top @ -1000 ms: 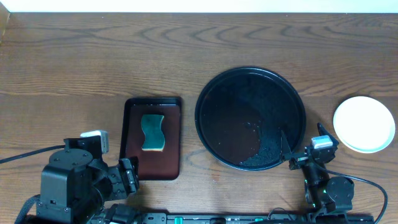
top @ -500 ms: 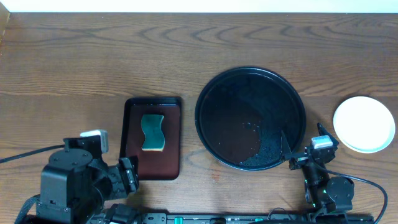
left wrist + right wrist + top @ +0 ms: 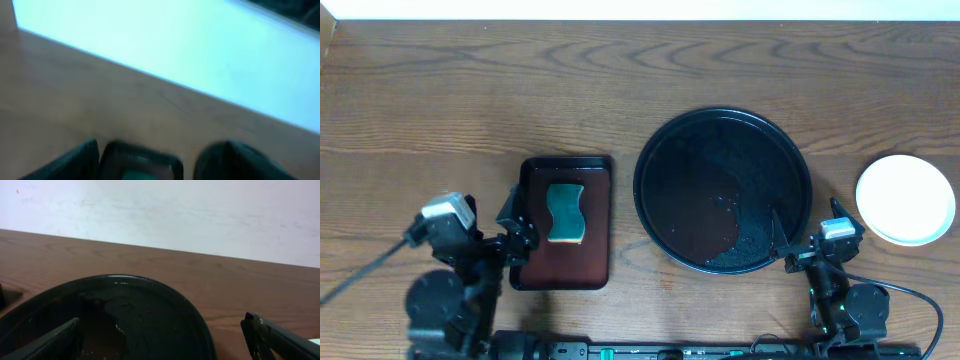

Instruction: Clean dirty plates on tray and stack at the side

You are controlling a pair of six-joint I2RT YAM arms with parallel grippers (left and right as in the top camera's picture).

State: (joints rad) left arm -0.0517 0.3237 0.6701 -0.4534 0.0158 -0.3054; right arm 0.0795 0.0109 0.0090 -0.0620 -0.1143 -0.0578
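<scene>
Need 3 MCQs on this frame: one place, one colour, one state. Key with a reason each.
1. Where are the plates?
A) on the table, right of the black tray
B) inside the black tray
C) at the table's far left edge

2. Top colour of the sponge?
A) red
B) teal
C) white

3. State of the right tool?
A) shut on a plate
B) shut on the sponge
C) open, empty

Key: 1 A, they sit on bare wood beyond the tray's rim. 2 B, its top is teal. 3 C, its fingers stand wide apart, holding nothing.
</scene>
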